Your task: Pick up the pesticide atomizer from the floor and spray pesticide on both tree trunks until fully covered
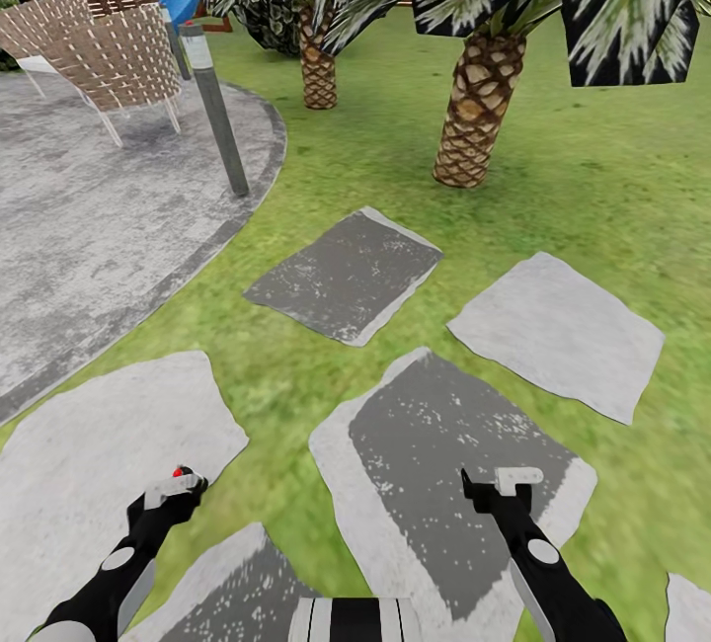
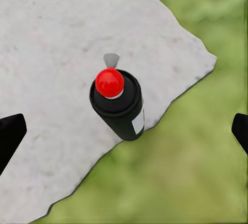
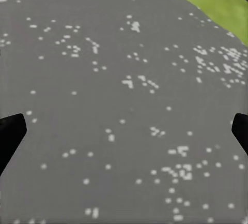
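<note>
The left end effector (image 1: 176, 487) is sitting at about 7 o'clock in the head view, open around the pesticide atomizer (image 2: 119, 104), whose red cap is peeking above the fingers over a pale stepping stone (image 1: 94, 444) and grass (image 1: 612, 178). The right end effector (image 1: 506, 486) is hanging at 5 o'clock, jaws spread wide and empty, over a dark grey stone (image 3: 124, 105) flecked with white. Two scaly palm trunks (image 1: 478, 109) are standing at 12 to 1 o'clock.

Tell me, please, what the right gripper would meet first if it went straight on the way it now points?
Most likely the dark grey stepping stone below the right gripper; nothing else appears in that line, though depth is uncertain.
</note>
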### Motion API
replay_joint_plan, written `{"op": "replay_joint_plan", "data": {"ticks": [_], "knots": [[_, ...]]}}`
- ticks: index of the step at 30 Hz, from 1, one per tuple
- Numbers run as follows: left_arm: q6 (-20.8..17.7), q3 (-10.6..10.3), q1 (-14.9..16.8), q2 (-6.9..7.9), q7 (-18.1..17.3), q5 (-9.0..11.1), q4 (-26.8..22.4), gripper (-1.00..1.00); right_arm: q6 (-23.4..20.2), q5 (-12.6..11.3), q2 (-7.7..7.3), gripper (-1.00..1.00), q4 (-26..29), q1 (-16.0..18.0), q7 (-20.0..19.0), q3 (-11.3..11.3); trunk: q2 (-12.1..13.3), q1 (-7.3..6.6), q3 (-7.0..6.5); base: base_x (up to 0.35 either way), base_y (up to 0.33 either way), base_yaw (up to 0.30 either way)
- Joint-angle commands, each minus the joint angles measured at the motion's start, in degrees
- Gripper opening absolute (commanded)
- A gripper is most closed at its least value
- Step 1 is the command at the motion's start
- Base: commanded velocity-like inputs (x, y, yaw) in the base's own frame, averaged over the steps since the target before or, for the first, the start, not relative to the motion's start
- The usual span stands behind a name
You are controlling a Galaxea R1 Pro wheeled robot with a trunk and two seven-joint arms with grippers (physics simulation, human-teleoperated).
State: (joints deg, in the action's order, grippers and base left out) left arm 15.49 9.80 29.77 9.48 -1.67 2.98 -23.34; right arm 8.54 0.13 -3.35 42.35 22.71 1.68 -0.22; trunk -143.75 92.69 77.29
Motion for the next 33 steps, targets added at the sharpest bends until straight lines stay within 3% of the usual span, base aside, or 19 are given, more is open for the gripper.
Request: {"op": "replay_joint_plan", "data": {"ticks": [1, 3, 6, 9, 11, 33], "knots": [[0.13, 0.12, 0.03, 0.03, -0.88, 0.35, 0.02, 1.0, 0.16, 0.01, 0.0, 1.0, -0.03, 0.01, 0.17, 0.05, -0.01, -0.01, 0.03, 0.0, 0.0, 0.0], [0.06, 0.42, 0.03, 0.08, -1.67, 0.75, 0.04, 1.0, 0.16, 0.03, 0.01, 1.0, -0.04, 0.03, 0.17, 0.05, -0.01, -0.01, 0.03, 0.0, 0.0, 0.0], [0.15, 1.6, 0.03, 0.02, -2.5, 3.44, -0.01, 1.0, 0.16, 0.04, -0.02, 1.0, -0.07, 0.01, 0.17, 0.05, -0.01, -0.01, 0.03, 0.0, 0.0, 0.0], [0.29, 1.81, 0.03, -0.06, -2.75, 4.89, -0.03, 1.0, 0.16, 0.05, -0.06, 1.0, -0.08, 0.0, 0.17, 0.05, -0.01, -0.01, 0.05, 0.0, 0.0, 0.0], [0.26, 1.83, 0.03, -0.07, -2.79, 5.15, -0.03, 1.0, 0.16, 0.05, -0.07, 1.0, -0.08, -0.01, 0.17, 0.0, -0.01, -0.01, 0.13, 0.0, 0.0, 0.0], [0.42, 1.37, 0.03, -0.16, -2.82, 4.61, 0.02, 1.0, 0.16, 0.04, -0.06, 1.0, -0.08, 0.02, 0.17, -0.04, -0.28, 0.51, 6.5, 0.0, 0.0, 0.0]]}}
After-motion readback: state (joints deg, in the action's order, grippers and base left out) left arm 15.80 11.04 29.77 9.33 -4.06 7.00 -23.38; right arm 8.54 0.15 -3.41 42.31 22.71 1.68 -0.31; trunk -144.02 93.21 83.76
